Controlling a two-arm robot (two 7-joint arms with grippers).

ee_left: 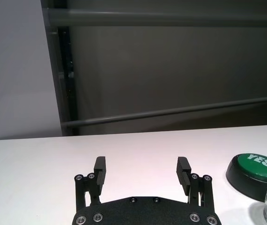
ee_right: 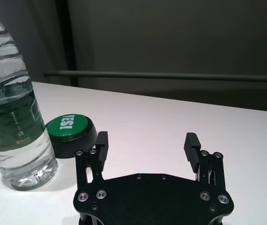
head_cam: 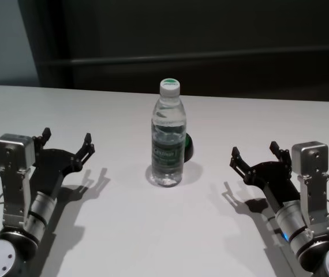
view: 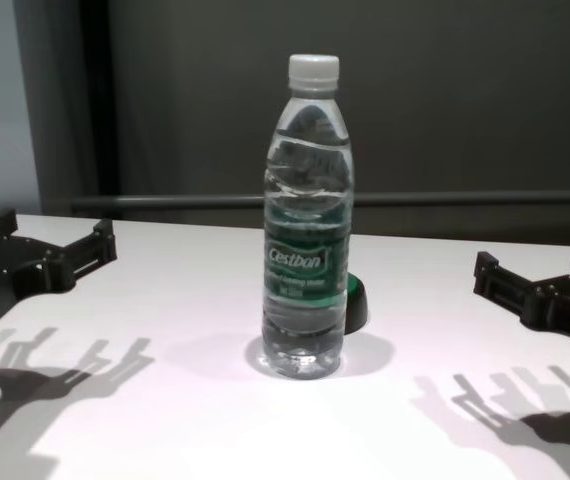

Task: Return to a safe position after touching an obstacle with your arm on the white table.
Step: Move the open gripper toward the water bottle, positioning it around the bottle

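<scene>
A white table [head_cam: 107, 231] runs back to a dark wall. At its middle the Cestbon water bottle [head_cam: 168, 134] stands upright, a green-topped black button [ee_right: 71, 135] just behind it. The left pincer [head_cam: 66, 143] and right pincer [head_cam: 255, 156] hover well apart on either side, both spread and holding nothing.

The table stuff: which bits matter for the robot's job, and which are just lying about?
Part of the job:
- water bottle, upright
- white table
- left claw and right claw, both open, apart from the bottle

Just lying about:
- green-topped button behind the bottle
</scene>
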